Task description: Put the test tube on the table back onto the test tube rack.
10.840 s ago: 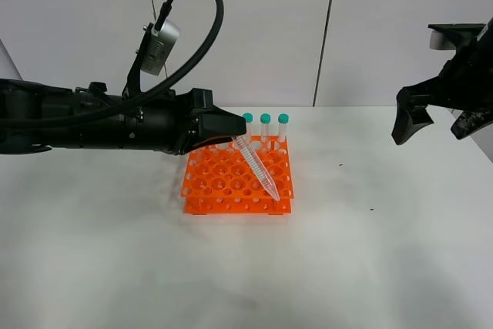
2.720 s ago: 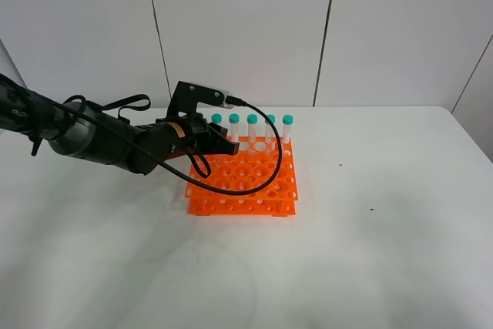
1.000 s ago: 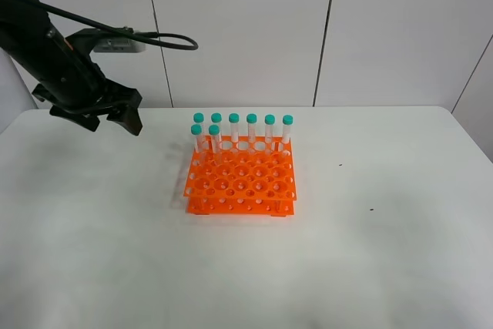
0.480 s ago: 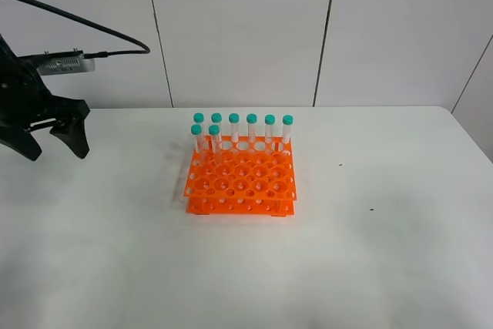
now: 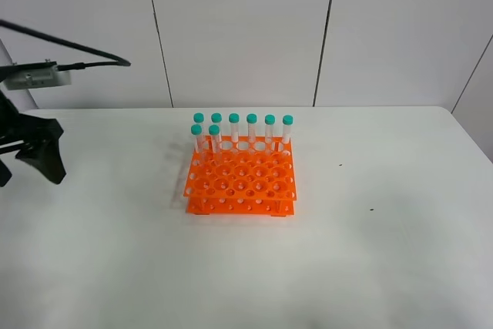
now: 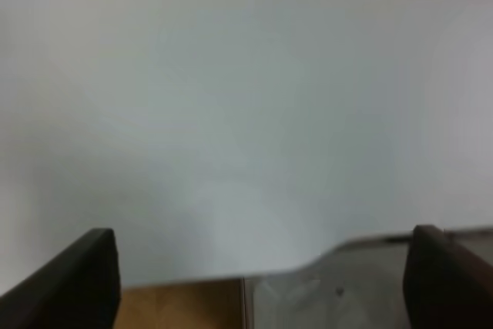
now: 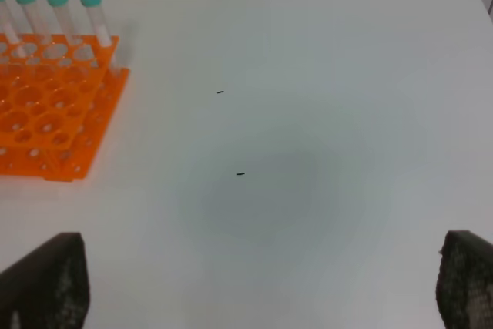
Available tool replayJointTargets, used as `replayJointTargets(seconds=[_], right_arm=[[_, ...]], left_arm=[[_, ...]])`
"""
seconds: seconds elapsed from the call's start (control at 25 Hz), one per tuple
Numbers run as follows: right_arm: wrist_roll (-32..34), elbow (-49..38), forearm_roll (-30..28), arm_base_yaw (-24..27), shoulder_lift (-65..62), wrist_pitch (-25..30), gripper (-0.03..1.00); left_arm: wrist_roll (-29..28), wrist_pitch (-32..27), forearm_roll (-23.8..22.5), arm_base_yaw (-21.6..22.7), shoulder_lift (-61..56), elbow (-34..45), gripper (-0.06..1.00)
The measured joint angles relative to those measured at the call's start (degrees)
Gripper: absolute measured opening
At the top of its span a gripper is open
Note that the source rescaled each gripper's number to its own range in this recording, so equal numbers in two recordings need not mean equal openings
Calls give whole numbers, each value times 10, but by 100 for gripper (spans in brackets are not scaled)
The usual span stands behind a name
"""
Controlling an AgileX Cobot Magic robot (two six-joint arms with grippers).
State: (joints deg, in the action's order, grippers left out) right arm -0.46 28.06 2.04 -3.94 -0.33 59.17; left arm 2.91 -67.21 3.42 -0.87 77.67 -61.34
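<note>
All eight teal-capped clear tubes (image 5: 214,140) stand upright in the bright orange plastic grid rack (image 5: 240,179) at the centre of the white bench (image 5: 370,252), so none lies loose, and the left claw (image 5: 29,161), at nine o'clock, and the right claw (image 7: 262,287) are both spread and empty.

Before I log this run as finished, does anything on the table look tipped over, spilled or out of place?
Nothing stands out. All eight teal-capped tubes stand upright in the orange rack, none lies on the table, and only two tiny dark specks mark it.

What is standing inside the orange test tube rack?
Eight teal-capped test tubes stand upright in the test tube rack: six along its back row, two just ahead at left. Their lower tips are hidden inside.
</note>
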Motion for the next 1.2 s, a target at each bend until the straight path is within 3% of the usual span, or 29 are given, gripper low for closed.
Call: replayJointTargets(seconds=[0.36,0.6,0.84,1.2], right_arm=[[0,0,0,0,0,0,100],[0,0,0,0,0,0,100],[0,0,0,0,0,0,100],[0,0,0,0,0,0,100]], left_arm=[[0,1,-1,0,-313,221,98],[0,52,-15,0,-509,315,98],[-12,67,-34,0,-627,331,98],[-16,68,-40,0,-689,331,98]])
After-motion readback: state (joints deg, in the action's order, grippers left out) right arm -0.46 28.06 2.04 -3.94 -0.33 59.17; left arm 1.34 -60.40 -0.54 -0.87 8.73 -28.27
